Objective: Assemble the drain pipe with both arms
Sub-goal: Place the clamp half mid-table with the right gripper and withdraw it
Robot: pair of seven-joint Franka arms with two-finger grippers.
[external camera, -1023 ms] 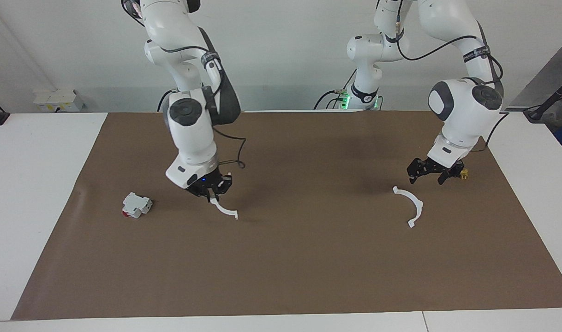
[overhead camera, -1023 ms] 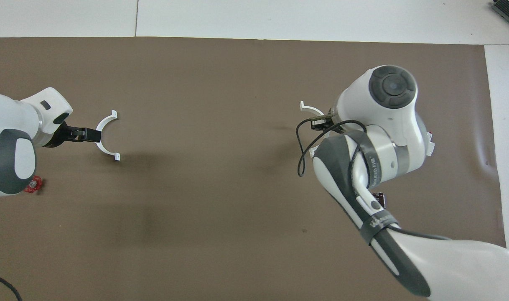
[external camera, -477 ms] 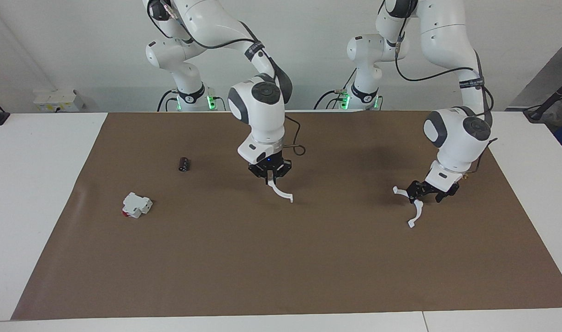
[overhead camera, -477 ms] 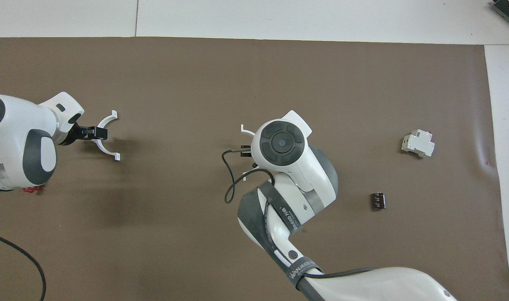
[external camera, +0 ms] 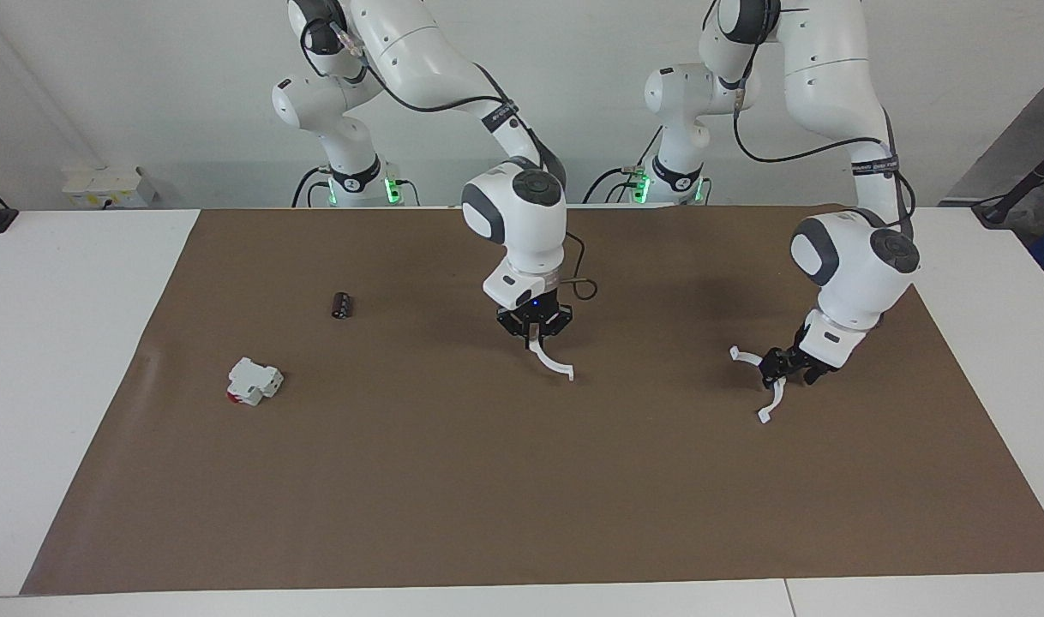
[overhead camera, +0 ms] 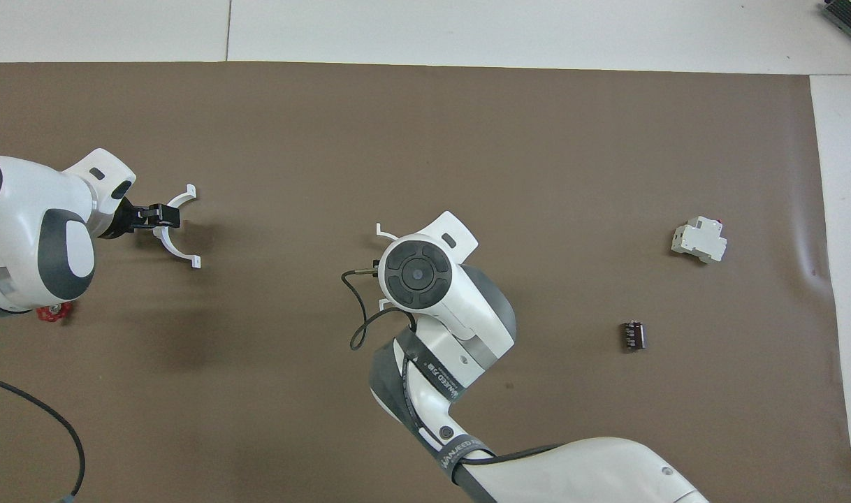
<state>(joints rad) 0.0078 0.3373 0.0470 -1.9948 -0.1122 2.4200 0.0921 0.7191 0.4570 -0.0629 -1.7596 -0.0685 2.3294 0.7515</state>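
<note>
One half-ring (external camera: 549,361) is held clamped in the right gripper (external camera: 535,330), raised over mid-mat. The other half-ring (external camera: 767,384) lies on the mat, straddled by the left gripper (external camera: 783,367); its grip cannot be told. Joining is not yet done.

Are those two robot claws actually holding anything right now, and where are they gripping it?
The right gripper holds one white half-ring by its upper end. The left gripper straddles the other half-ring mid-arc; a firm hold cannot be told.

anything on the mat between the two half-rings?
Nothing: both views show only bare brown mat between the half-ring in the right gripper and the one at the left gripper.
</note>
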